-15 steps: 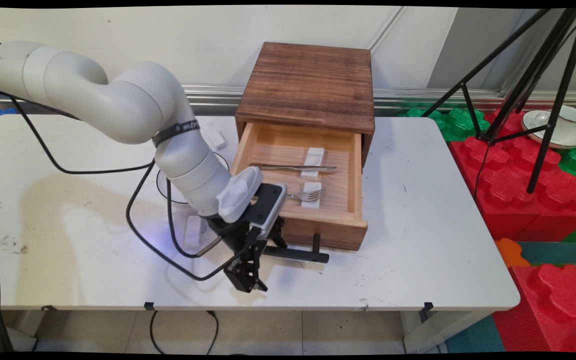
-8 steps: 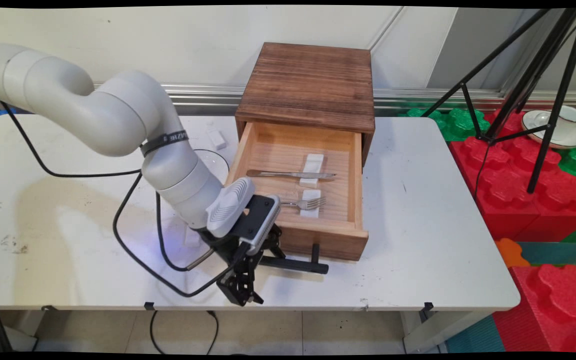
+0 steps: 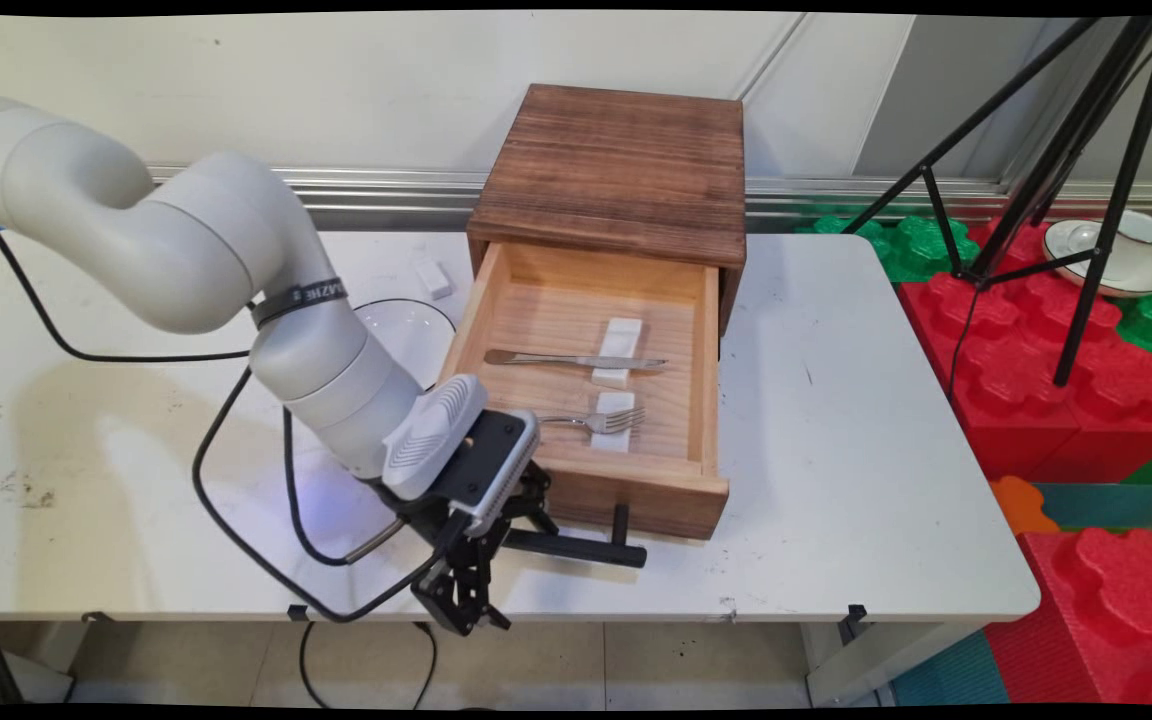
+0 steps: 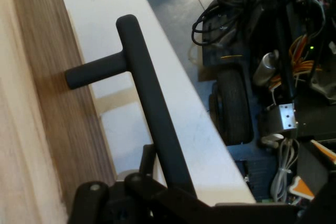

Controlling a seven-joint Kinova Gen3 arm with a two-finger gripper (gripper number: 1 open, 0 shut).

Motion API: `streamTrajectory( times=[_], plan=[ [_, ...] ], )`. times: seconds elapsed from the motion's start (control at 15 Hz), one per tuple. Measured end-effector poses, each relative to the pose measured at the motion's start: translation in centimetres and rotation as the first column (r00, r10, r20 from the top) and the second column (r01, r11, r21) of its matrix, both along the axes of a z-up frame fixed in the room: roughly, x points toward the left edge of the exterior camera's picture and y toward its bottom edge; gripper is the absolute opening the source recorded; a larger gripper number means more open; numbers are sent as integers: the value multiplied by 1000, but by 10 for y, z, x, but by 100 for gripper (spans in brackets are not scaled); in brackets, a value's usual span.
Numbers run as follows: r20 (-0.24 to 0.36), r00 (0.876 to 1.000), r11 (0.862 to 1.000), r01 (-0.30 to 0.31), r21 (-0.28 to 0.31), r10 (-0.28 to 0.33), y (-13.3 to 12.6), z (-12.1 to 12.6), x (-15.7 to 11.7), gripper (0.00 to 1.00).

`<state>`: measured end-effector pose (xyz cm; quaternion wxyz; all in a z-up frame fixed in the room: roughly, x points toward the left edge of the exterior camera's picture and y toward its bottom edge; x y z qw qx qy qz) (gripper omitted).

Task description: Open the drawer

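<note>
One gripper (image 3: 511, 535), wide open at the drawer's black handle (image 3: 576, 547), sat at lower centre of the main view

Near edge: the hand (image 3: 496, 545) sits at the left end of the black handle (image 3: 576, 548), low over the counter (image 3: 836, 480), close to its near edge.
Drawer (image 3: 586, 490): pulled out over the counter's middle, open above; knife (image 3: 576, 359) and fork (image 3: 591, 421) lie on white rests inside.
Left: bare counter, crossed by hanging cables (image 3: 236, 520); a plate (image 3: 406, 325) lies beside the drawer.
Right: bare counter as far as the tripod (image 3: 1076, 200) and foam blocks (image 3: 1056, 400).
Back: the wooden box (image 3: 616, 170) blocks the way.
</note>
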<state>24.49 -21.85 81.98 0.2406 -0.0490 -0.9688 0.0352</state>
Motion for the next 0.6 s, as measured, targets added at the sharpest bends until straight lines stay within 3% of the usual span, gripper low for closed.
streamTrajectory(
  times=[0.6],
  plan=[
    [-19,1000,1000,8,-18,-8,16,3,9,100]
  ],
)
